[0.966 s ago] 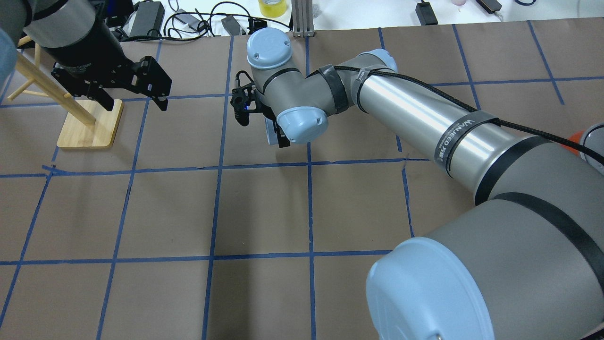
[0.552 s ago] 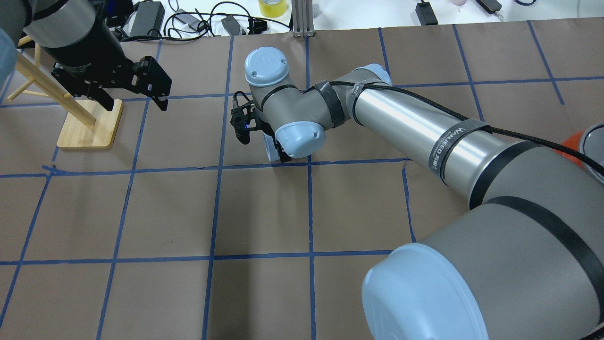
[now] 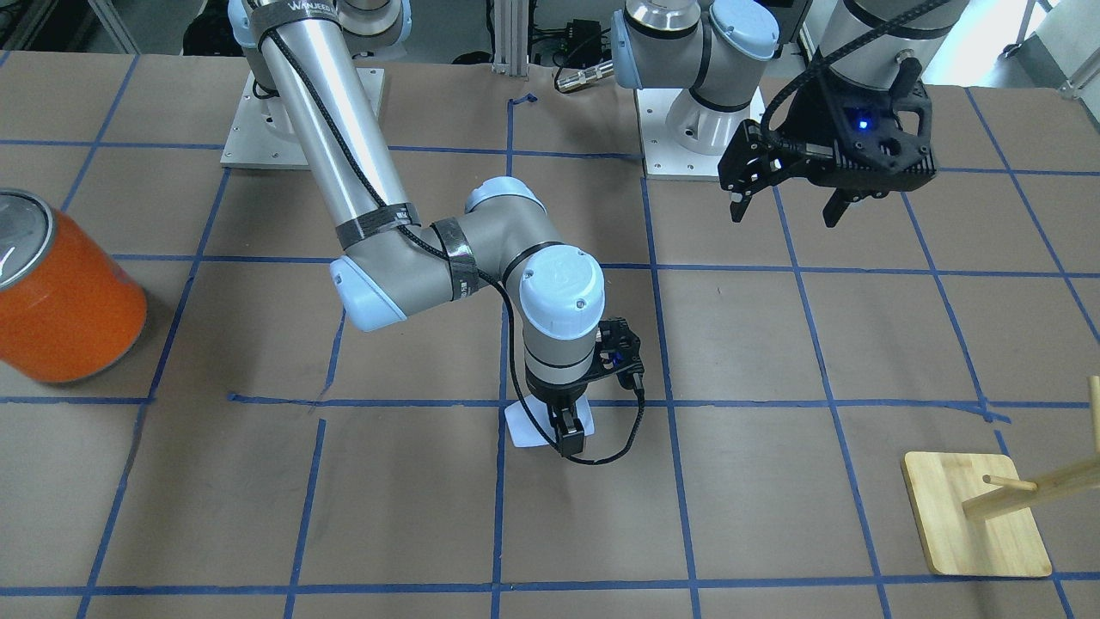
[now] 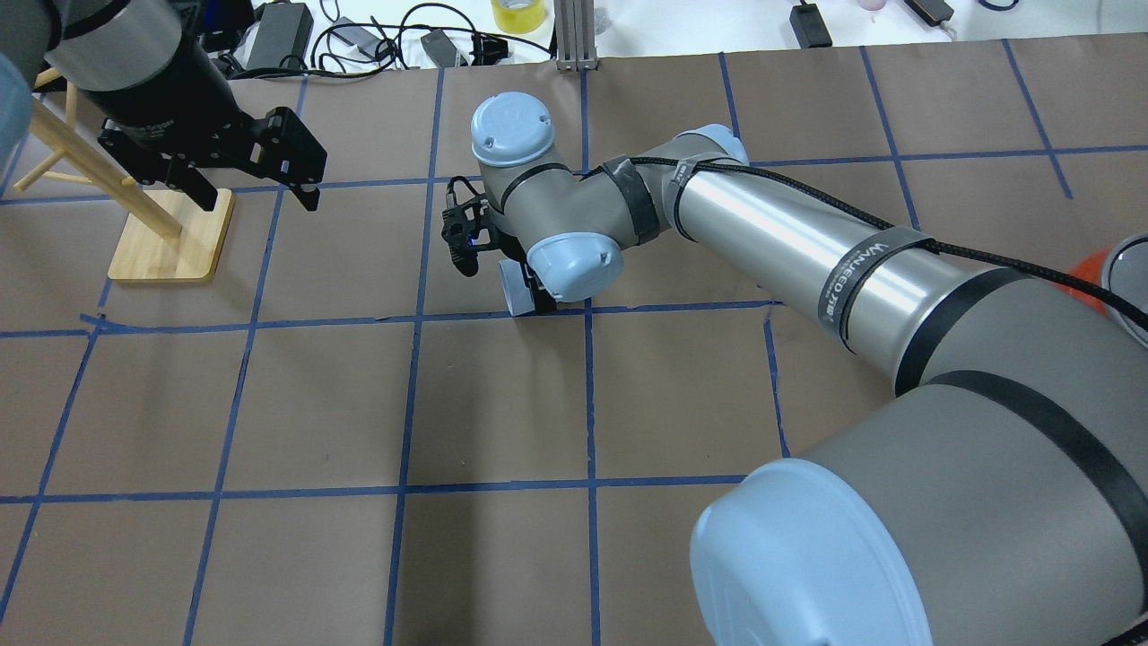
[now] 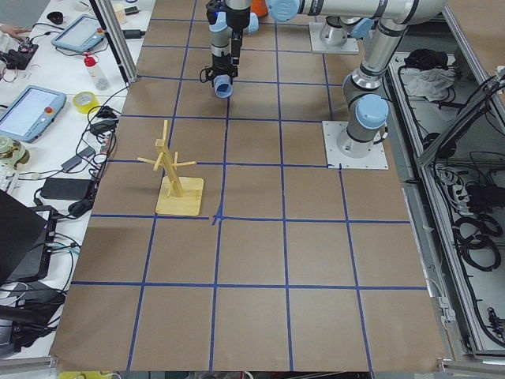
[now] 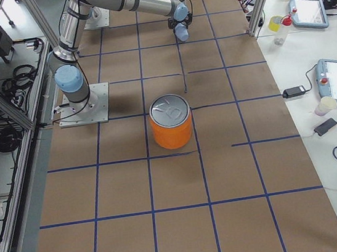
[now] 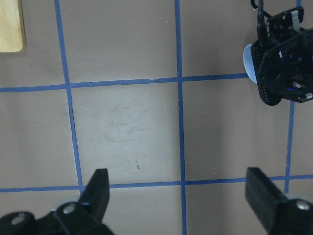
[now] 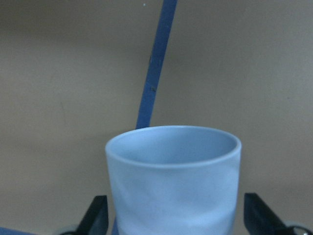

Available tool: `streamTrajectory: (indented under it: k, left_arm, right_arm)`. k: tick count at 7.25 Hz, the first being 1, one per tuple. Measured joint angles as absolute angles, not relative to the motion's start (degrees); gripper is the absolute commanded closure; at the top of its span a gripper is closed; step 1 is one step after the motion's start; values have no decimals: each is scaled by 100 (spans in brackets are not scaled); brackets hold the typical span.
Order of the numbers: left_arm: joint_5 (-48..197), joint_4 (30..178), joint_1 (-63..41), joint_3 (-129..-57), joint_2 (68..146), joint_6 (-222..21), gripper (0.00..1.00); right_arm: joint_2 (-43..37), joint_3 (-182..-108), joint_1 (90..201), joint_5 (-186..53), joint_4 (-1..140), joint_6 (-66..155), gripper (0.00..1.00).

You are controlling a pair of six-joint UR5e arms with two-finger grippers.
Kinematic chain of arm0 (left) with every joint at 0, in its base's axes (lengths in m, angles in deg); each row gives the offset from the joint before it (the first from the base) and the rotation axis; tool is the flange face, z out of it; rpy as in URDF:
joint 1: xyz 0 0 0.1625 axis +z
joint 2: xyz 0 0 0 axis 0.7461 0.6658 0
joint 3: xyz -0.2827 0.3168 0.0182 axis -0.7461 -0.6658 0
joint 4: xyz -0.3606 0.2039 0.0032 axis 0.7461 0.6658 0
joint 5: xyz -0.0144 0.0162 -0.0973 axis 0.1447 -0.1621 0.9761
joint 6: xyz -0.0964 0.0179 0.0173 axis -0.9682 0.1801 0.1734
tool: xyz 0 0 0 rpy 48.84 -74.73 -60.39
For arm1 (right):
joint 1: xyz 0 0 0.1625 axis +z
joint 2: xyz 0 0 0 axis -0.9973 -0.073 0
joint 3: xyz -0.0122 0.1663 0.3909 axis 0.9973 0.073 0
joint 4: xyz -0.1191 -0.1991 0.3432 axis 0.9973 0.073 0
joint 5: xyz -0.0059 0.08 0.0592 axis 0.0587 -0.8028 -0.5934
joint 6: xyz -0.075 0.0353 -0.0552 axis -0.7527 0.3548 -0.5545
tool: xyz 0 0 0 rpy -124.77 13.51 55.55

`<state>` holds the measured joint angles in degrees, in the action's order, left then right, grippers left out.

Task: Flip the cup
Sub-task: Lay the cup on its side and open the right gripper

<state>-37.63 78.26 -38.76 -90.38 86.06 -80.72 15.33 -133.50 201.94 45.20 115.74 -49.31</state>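
Observation:
The pale light-blue cup (image 8: 173, 166) sits between my right gripper's (image 8: 176, 218) fingers, which have opened at its sides. Its open mouth points up, toward the wrist. In the front-facing view the cup (image 3: 522, 425) is tilted low over a blue tape line, beside the right gripper (image 3: 569, 440). From overhead the cup (image 4: 514, 287) shows partly under the right wrist. My left gripper (image 4: 260, 188) is open and empty, hovering at the left, well away from the cup; it also shows in the left wrist view (image 7: 178, 196).
A large orange can (image 3: 64, 301) with a silver top stands on the robot's right side of the table. A wooden peg rack on a square base (image 4: 170, 238) stands just beyond the left gripper. Cables and tools lie past the table's far edge (image 4: 359, 40).
My right arm has lowered and drawn slightly toward the robot with the cup in its grip, then shifted its wrist a little. The left arm has not moved.

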Motion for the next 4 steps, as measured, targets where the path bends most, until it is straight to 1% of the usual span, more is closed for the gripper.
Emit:
streamTrajectory:
  k: [2,4]
  left_arm:
    - [-3743,7826,-3876,-9040,8609,-8070,0]
    - [-3594,7828,-3866,-9043,8594,-8034,0]
  right_arm:
    - [1228,-13344,20164,4514,11384,-4897,0]
    - [539,-13343,20021,4547,10647,-4685,0]
